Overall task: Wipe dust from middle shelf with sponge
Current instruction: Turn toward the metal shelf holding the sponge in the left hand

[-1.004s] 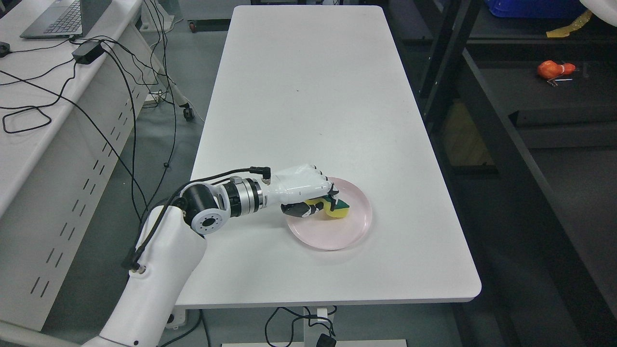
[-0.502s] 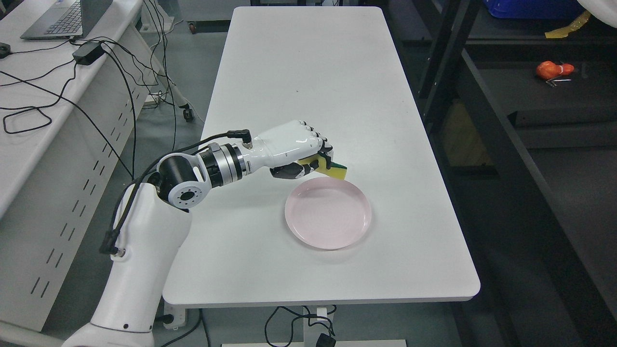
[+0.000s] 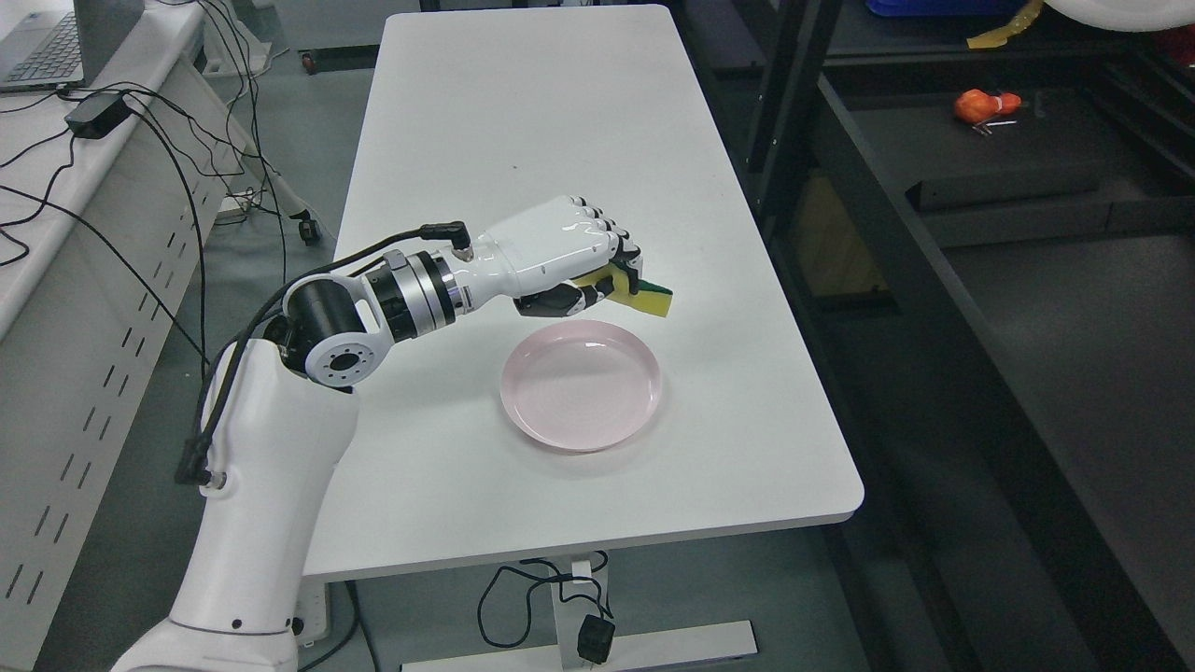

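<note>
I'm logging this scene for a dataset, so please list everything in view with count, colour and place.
Sponge: one, yellow with green top, held above the table beyond the plate.
Plate: one, pink, on the near part of the table.
Table: one, white, centre.
Shelving: one, black, right.
Orange object: one, on a shelf, upper right.
Laptop: one, grey, on the desk upper left.
Cables: several, black, left.
Left hand: one, white, gripping the sponge.

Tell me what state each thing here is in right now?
Left hand: raised above the table, fingers shut on the sponge.
Sponge: held in the air, tilted, clear of the plate.
Pink plate: empty, flat on the white table.
Laptop: open on the side desk.
</note>
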{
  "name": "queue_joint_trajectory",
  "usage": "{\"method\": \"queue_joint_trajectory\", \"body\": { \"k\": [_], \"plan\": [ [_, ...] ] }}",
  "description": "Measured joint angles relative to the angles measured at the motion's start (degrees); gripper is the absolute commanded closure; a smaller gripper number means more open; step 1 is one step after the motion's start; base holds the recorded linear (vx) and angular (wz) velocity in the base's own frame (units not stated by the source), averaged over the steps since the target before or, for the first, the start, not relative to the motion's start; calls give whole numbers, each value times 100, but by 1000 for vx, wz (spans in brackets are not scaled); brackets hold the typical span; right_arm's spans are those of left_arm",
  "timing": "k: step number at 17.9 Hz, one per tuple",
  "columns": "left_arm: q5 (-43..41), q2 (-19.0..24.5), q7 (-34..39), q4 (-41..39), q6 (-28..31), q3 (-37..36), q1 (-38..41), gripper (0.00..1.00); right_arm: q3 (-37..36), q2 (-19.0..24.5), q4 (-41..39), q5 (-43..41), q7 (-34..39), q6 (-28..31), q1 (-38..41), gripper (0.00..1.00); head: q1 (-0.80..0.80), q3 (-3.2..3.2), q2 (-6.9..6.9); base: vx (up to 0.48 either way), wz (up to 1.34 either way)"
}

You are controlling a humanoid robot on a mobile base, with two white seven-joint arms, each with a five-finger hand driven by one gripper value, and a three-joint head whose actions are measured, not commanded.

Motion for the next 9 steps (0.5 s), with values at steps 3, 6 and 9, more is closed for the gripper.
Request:
{"method": "queue_joint_trajectory", "body": {
  "k": [3, 6, 9],
  "plan": [
    [4, -14, 0, -44, -1, 39, 13, 100, 0, 0, 0, 0, 0, 0, 1, 0, 0, 0, 0, -175, -412],
    [5, -22, 0, -79, -2, 64, 62, 100, 0, 0, 0, 0, 0, 0, 1, 0, 0, 0, 0, -188, -346],
    [9, -43, 0, -124, -3, 43, 170, 100, 0, 0, 0, 0, 0, 0, 1, 0, 0, 0, 0, -184, -233]
  ]
}}
